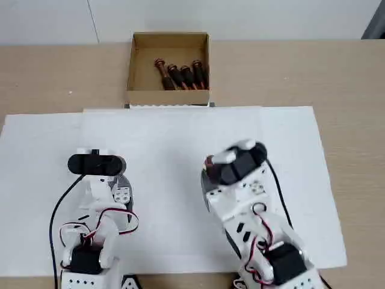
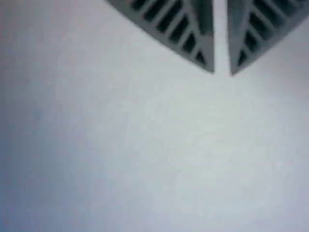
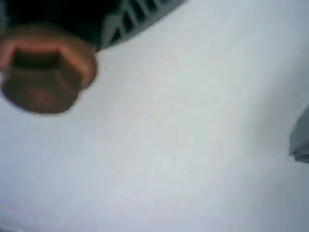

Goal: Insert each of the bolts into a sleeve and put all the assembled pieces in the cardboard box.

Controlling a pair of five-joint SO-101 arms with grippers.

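Cardboard box (image 1: 170,67) stands at the far edge of the white paper (image 1: 180,138) in the high view, with four assembled pieces (image 1: 182,74) lying side by side in its right half. The right arm (image 1: 246,192) is over the middle of the paper, well short of the box, and a coppery bolt (image 1: 208,161) peeks out at the right gripper (image 1: 209,168). The left arm (image 1: 99,198) is near the front left.

In the left wrist view, the left gripper (image 2: 222,70) hangs just above bare paper. Its jaws are together but for a thin slit, with nothing between them.

In the right wrist view, the bolt's hexagonal head sits close to the lens and off the paper, beside a ribbed finger (image 3: 130,19). The jaws appear clamped on it, though the contact is hidden. I cannot tell whether a sleeve is on it.

The step in hand looks like the carry to the box. It should go well if the grip is firm, the travel is high enough to clear the near wall, and the piece is let go low over the bare left floor.
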